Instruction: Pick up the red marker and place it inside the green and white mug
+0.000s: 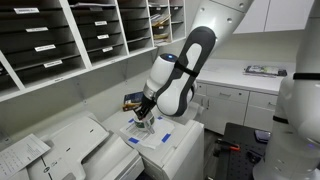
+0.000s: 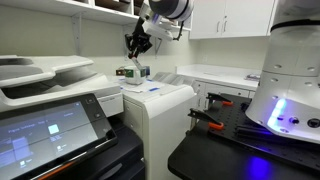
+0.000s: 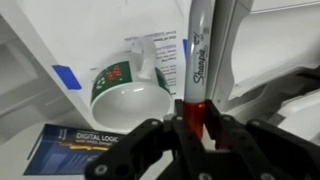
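Observation:
In the wrist view my gripper (image 3: 193,122) is shut on the red marker (image 3: 197,60). It grips the red end, and the grey Sharpie barrel points away from the camera. The green and white mug (image 3: 128,92) stands upright on the white printer top, just left of the marker, with its opening visible. In both exterior views the gripper (image 1: 145,118) (image 2: 137,45) hangs a little above the printer top. The mug (image 2: 128,72) sits below it in an exterior view.
A blue booklet (image 3: 80,146) and a strip of blue tape (image 3: 65,75) lie near the mug. A grey printer (image 2: 50,95) stands beside the white one (image 2: 160,110). Mail-slot shelves (image 1: 60,35) line the wall. White cabinets (image 1: 245,95) and a black table (image 2: 230,150) are nearby.

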Tool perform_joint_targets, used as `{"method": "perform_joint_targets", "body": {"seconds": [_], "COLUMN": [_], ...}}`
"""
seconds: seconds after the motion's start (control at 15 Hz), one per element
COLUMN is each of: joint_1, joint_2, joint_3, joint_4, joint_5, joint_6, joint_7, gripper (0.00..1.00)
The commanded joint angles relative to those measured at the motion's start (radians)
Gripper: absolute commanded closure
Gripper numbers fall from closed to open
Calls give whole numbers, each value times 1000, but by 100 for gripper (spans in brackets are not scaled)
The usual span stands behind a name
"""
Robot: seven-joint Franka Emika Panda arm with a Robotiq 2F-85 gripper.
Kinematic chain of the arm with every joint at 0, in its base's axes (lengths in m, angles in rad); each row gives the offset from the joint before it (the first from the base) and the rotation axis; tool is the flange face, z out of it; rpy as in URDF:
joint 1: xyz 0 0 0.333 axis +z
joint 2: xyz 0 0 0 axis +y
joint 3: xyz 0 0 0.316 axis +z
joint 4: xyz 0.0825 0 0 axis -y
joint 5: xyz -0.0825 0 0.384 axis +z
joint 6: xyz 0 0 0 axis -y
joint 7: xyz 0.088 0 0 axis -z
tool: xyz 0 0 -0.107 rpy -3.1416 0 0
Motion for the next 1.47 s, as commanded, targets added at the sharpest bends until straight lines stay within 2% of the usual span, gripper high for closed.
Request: {"method": "perform_joint_targets", "body": {"seconds": [0.0,0.2,0.27,0.67,0.73,0.8,0.93,1.0,1.07,1.13,1.33,1.4], "joint_1": [27,27,23,145,72,34,-89,-186,-261,-345,-603,-686], "joint_2": [-2,-2,-2,72,91,119,152,193,217,268,389,421], "joint_3": [-7,-10,-13,94,197,248,344,429,468,523,648,712], "joint_4": [1,1,1,98,113,129,139,153,158,174,185,244], "joint_5": [40,39,37,7,1,0,-20,-57,-111,-200,-557,-672], "joint_6": [-3,-3,-3,44,49,58,76,106,132,174,265,203], "joint_7": [-34,-41,-49,-79,-88,-91,-87,-86,-88,-73,-23,7], "gripper": [75,75,94,94,94,94,94,94,94,94,94,94]}}
